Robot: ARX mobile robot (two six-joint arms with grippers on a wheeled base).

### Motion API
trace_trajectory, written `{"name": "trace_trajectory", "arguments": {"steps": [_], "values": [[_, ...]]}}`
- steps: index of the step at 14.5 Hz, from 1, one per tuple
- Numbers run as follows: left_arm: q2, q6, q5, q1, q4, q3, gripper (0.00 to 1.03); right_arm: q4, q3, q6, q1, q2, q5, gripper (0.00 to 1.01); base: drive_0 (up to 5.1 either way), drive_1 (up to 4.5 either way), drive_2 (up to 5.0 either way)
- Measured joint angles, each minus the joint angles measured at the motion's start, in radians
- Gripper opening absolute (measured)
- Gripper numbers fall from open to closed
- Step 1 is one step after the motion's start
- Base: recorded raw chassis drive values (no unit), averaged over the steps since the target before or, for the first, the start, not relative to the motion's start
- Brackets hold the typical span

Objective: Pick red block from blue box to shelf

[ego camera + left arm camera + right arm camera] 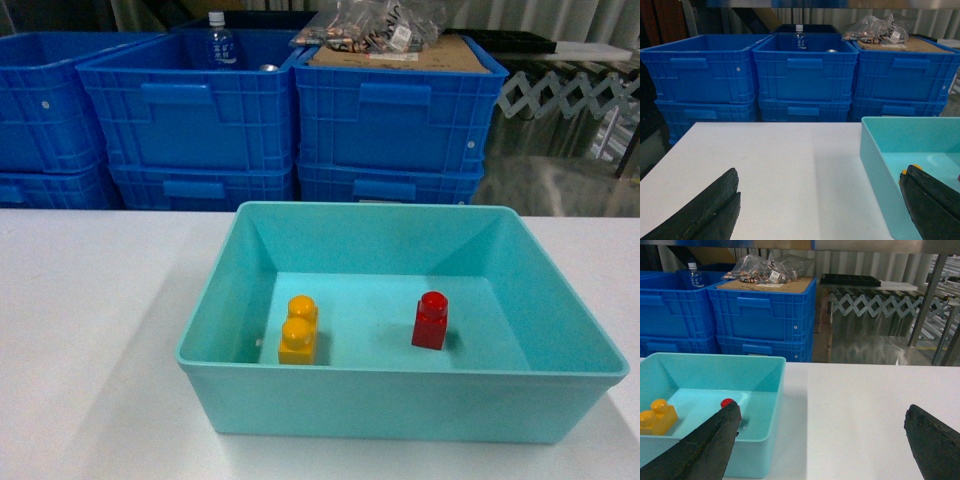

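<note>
The small glossy red plastic block [430, 320] with one round stud stands upright on the floor of the light turquoise rectangular plastic box [400, 396], right of centre. To its left on the same floor, well apart from it, lies an orange-yellow two-stud plastic brick [298, 329]. The box rests on a white flat table [90, 330].

In the left wrist view the left gripper [820, 210] hangs over the table just left of the box, its dark fingers [705, 210] spread wide and holding nothing; the right-hand finger overlaps the box's near left wall. In the right wrist view the right gripper [825, 450] is likewise parted and empty, above the table at the box's right side, one finger [705, 450] in front of the red block.

Beyond the table's far edge stand stacked dark blue ribbed plastic crates [395, 120]. One holds a clear plastic bottle [219, 42]; another carries a brown cardboard sheet [400, 55] with clear bags [375, 25] on it.
</note>
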Motion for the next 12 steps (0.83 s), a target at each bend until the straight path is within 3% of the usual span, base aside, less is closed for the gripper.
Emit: {"name": "trace_trajectory", "arguments": {"steps": [12], "values": [[0.0, 0.0, 0.0, 0.0, 0.0, 0.0, 0.98, 0.0, 0.0, 0.0, 0.0, 0.0, 0.0, 0.98, 0.0, 0.0, 0.0]]}}
